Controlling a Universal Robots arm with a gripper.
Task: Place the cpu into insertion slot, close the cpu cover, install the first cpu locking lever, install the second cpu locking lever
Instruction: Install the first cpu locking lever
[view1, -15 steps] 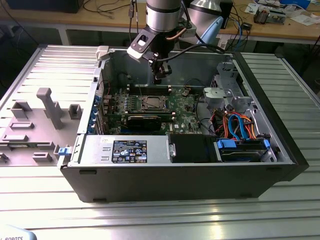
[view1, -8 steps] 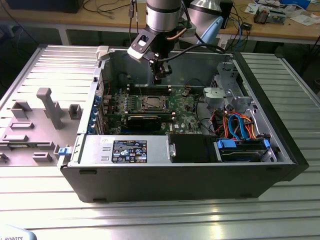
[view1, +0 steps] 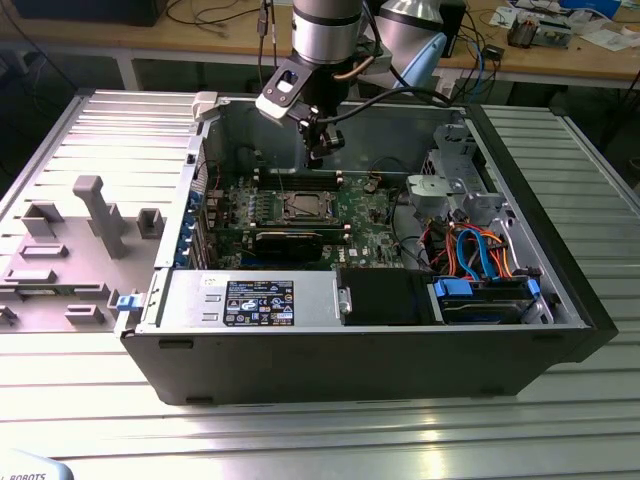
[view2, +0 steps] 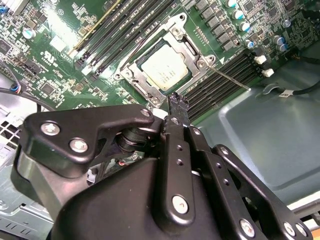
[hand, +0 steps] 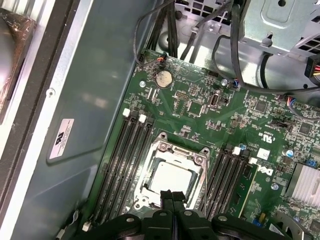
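Plainly shut together and empty, the fingers (hand: 168, 196) hover just over the near rim of the insertion slot (hand: 143, 197). The cpu (hand: 171, 178) sits inside it, framed by the lowered cpu cover (hand: 198, 167). One thin lever (view2: 230, 78) angles out across the motherboard (hand: 200, 107).

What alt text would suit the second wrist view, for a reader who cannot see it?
The robot's shut black hand hangs close over a green motherboard, its tip beside the cpu, which sits framed by the silvery cpu cover. A thin metal locking lever sticks out beside it.
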